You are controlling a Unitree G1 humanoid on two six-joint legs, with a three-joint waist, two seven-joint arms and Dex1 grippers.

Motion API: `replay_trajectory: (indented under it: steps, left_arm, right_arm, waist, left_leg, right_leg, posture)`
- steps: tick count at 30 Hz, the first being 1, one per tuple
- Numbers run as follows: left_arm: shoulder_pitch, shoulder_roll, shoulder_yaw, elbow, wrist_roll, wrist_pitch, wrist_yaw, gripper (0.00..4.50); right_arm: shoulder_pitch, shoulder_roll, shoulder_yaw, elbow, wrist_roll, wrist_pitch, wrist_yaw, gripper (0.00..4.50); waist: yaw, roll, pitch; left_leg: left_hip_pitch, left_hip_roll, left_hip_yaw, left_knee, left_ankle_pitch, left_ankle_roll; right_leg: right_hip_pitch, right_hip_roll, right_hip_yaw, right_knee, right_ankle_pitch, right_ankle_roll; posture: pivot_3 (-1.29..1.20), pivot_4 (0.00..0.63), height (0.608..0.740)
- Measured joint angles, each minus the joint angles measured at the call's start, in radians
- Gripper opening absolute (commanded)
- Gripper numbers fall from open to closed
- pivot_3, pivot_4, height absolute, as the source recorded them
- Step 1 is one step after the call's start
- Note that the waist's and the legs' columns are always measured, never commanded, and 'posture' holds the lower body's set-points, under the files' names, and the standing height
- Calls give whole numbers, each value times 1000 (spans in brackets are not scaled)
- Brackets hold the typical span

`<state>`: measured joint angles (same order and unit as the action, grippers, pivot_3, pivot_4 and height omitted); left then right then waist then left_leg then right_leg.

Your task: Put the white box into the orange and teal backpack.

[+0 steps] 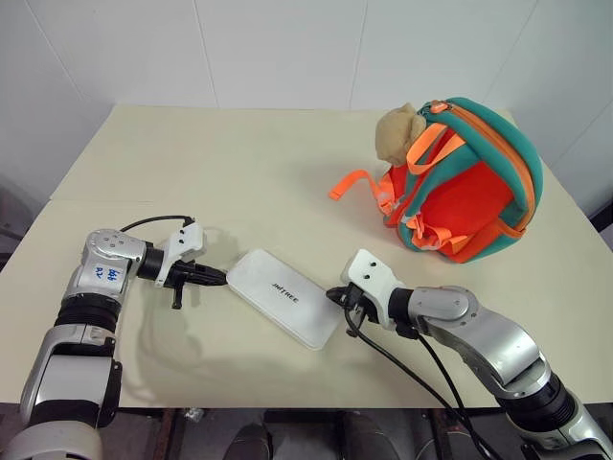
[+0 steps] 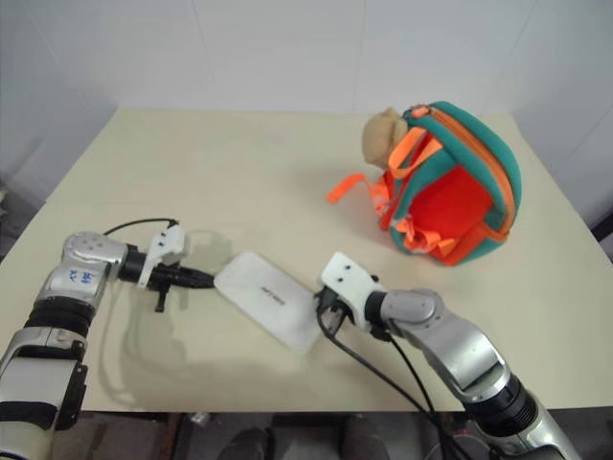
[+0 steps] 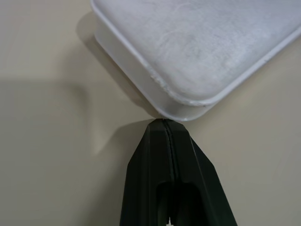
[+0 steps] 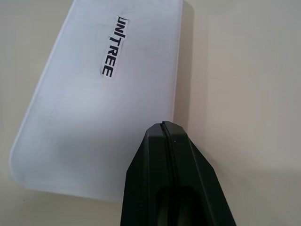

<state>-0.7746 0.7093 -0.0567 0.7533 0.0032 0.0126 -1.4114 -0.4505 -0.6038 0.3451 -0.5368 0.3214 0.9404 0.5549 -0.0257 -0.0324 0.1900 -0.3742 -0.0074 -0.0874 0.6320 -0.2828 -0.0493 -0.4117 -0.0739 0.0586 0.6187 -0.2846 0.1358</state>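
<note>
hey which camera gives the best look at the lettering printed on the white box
The right wrist view: the white box lies close under the shut right gripper and its dark lettering reads clearly. The eye views show the whole box with tiny lettering; the left wrist view shows one blank corner at the left gripper.

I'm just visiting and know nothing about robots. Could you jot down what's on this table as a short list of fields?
surface: cream table
white box: white box lying flat, near the front edge
backpack: orange and teal backpack standing at the far right, plush toy on it
left end effector: left end effector, shut, tip at one end of the box
right end effector: right end effector, shut, tip at the opposite end
box in backpack: not yet
</note>
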Motion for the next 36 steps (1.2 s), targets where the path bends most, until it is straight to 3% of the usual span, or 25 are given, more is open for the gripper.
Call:
replay_trajectory:
  steps: [9, 22, 36]
  left_arm:
    - [-65, -35, 97, 135, -89, -55, 102, 0]
    - [-117, -82, 86, 277, -97, -100, 51, 0]
    - [-155, -80, 64, 314, -71, -113, 24, 0]
  right_arm:
    - [51, -35, -32, -38, -2, 5, 4, 120]
    - [153, -67, -40, -150, 21, 134, -4, 120]
    - [112, -4, 17, -120, 16, 179, -24, 120]
  waist:
    - [0, 0, 0]
    - [0, 0, 0]
    - [-2, 0, 0]
  left_leg:
    - [0, 0, 0, 0, 0, 0]
    - [0, 0, 0, 0, 0, 0]
    - [0, 0, 0, 0, 0, 0]
  right_leg:
    - [0, 0, 0, 0, 0, 0]
    - [0, 0, 0, 0, 0, 0]
    - [0, 0, 0, 0, 0, 0]
  posture:
    - [0, 150, 740]
    - [0, 150, 740]
    - [0, 150, 740]
